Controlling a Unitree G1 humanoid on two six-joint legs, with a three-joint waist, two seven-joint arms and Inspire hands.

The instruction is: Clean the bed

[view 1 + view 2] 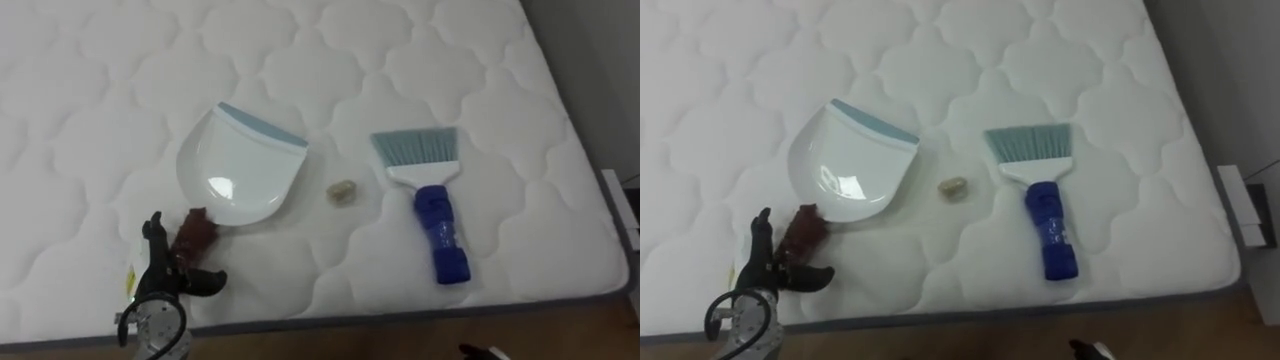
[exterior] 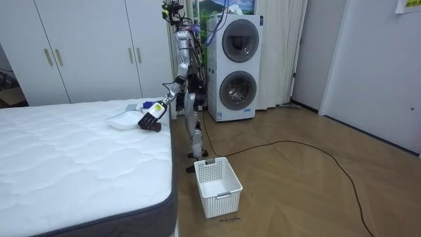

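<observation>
One white dustpan (image 1: pixel 240 165), beige scrap (image 1: pixel 342 192) and blue brush (image 1: pixel 432 205) lay on the bed (image 1: pixel 100 100), left hand (image 1: pixel 168 272) was spread at the dustpan's dark red handle (image 1: pixel 196 235).

dustpan (image 1: pixel 240 165): glossy plastic | mattress (image 1: pixel 450 60): quilted cloth | brush (image 1: pixel 430 195): plastic, seemingly

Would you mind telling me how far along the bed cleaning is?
Nothing looks done yet: the crumb lies on the mattress between dustpan and brush. In hand: the left robot hand is at the dustpan's dark red handle. Left: picking up the brush and sweeping the crumb into the dustpan.
</observation>
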